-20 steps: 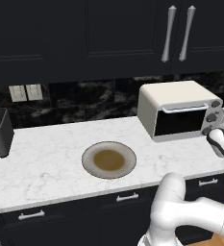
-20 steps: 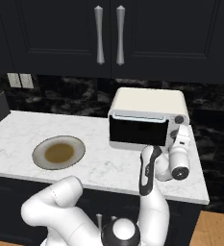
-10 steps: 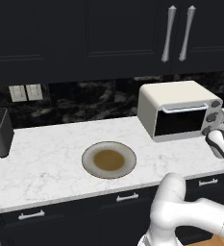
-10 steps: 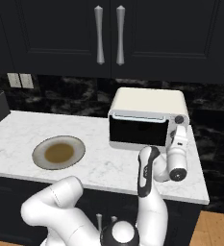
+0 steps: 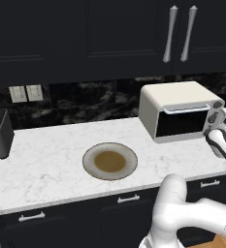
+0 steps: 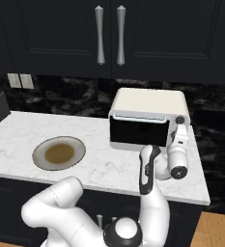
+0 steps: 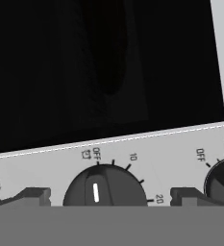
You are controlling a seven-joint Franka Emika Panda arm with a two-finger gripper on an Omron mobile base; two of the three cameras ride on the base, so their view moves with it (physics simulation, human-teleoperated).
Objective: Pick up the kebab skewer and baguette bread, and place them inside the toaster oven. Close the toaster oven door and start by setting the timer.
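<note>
Cream-white toaster oven [image 5: 180, 110] sits at the worktop's [image 5: 46, 164] back right corner, door [image 6: 139, 131] shut. Jaws stand wide, straddling the timer knob [image 7: 105, 190], its pointer at OFF. Best bet: centre, squeeze, turn steadily. Skewer and baguette are hidden behind dark glass; timer knob labels are readable.

cream toaster oven [image 5: 169, 100], dark glass toaster oven door [image 5: 182, 122], possibly brown-centred plate [image 5: 109, 161]

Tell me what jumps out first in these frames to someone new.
The hand, jaws open, is pushed up against the knob panel at the right end of the cream toaster oven, whose dark glass door is shut. In the hand view a dark knob sits between the fingertips, pointer near OFF. A plate lies mid-counter.
</note>
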